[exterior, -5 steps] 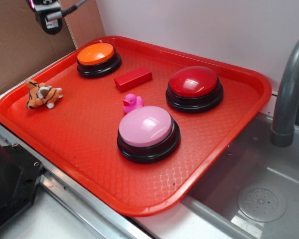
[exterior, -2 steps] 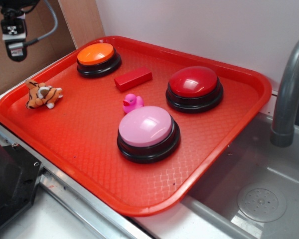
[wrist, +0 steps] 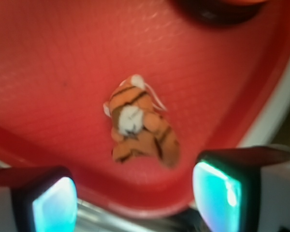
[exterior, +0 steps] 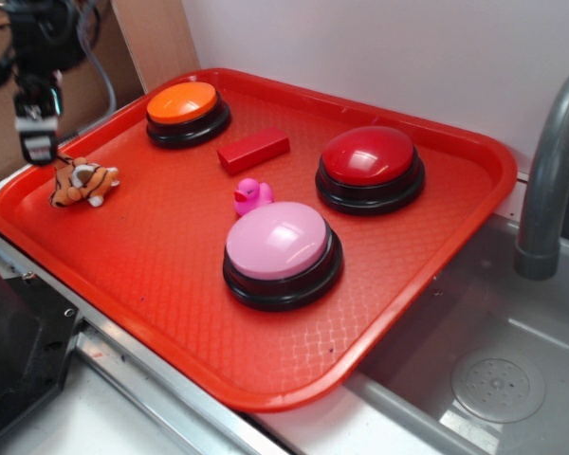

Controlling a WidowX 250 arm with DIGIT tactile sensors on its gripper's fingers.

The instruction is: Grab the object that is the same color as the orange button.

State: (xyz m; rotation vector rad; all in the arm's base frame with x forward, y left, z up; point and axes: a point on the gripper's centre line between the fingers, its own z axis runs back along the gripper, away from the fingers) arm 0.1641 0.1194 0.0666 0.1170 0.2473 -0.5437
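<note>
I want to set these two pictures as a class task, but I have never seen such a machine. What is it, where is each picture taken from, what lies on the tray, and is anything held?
It is a small robot arm with a two-fingered gripper. One picture is from a camera standing beside the scene; the other is from a camera on the arm's wrist, looking down between the fingers, the blue-lit blocks at its bottom edge.

On the red tray, beside a sink, lie three big push buttons: the orange button, a red one and a pink one. There are also a red block, a pink duck and a tiny plush tiger.

Nothing is held: the fingers stand apart, above the tiger.
</note>
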